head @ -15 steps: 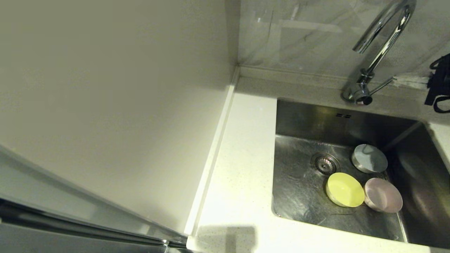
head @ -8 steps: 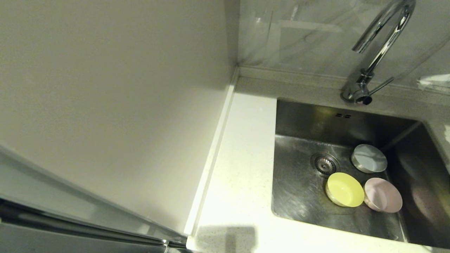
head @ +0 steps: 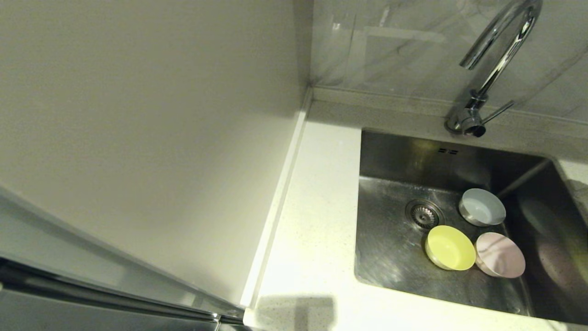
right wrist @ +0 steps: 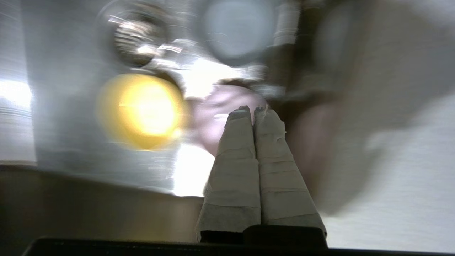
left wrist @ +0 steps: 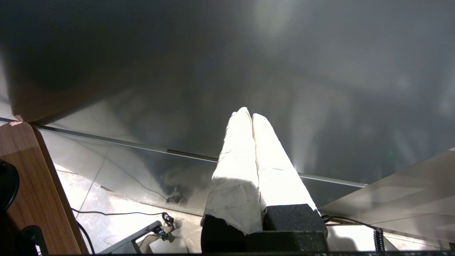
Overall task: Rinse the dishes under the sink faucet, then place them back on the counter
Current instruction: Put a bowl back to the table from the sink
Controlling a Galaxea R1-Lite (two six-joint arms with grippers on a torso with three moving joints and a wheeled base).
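Three bowls sit in the steel sink (head: 395, 248), right of the drain strainer (head: 424, 214): a pale grey-blue bowl (head: 482, 207), a yellow-green bowl (head: 450, 248) and a pale pink bowl (head: 500, 255). The chrome faucet (head: 487, 69) stands on the counter's raised back edge, its spout high over the basin. Neither arm shows in the head view. My right gripper (right wrist: 253, 110) is shut and empty, hanging above the sink with the pink bowl (right wrist: 227, 113) beyond its tips and the yellow-green bowl (right wrist: 140, 110) beside. My left gripper (left wrist: 251, 113) is shut and empty, away from the sink.
The white speckled counter (head: 312, 220) runs left of the sink and along its front. A plain cream wall panel (head: 151, 128) stands on the left, a marbled wall behind the faucet. The left wrist view shows a wooden panel (left wrist: 32, 185) and floor cables.
The dark right arm seen at the right edge by the faucet lever one second ago has left the head view. The bowls have not moved.
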